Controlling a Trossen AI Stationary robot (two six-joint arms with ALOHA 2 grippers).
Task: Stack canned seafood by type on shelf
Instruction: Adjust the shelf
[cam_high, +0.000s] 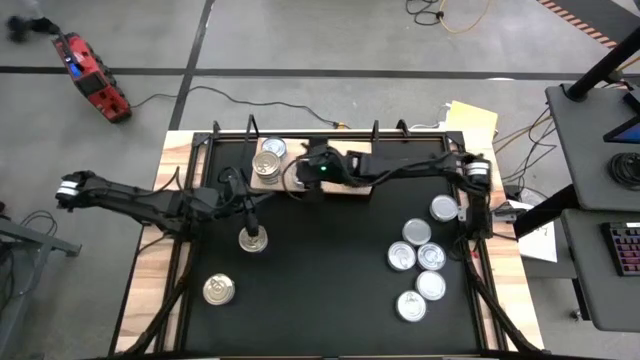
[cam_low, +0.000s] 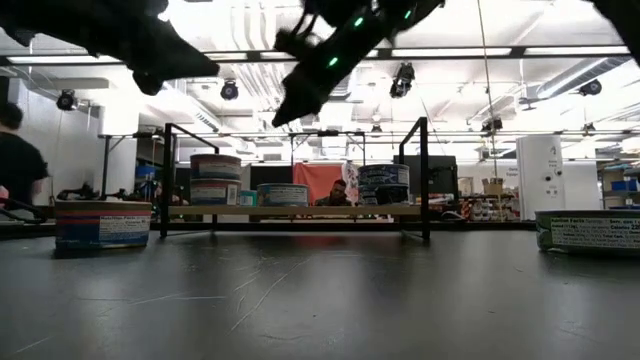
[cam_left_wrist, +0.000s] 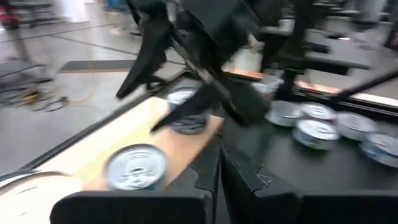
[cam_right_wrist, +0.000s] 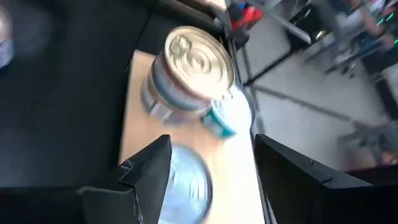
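Wooden shelf (cam_high: 352, 190) at table's far edge, bearing a gold-topped stack (cam_right_wrist: 194, 71) and silver tins. Right gripper (cam_right_wrist: 205, 163) wide open, empty, over a silver tin (cam_right_wrist: 186, 186) there. Left gripper (cam_left_wrist: 219, 168) shut, empty, above a gold tin (cam_high: 253, 239) on black table (cam_high: 320, 290).

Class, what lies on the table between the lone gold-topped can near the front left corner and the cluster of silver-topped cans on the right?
Only bare black table, per the high view, between gold-topped can and cluster.

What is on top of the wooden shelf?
The shelf holds cans: a gold-topped stack and a silver can behind. The right gripper hangs open above, hiding part of the board.
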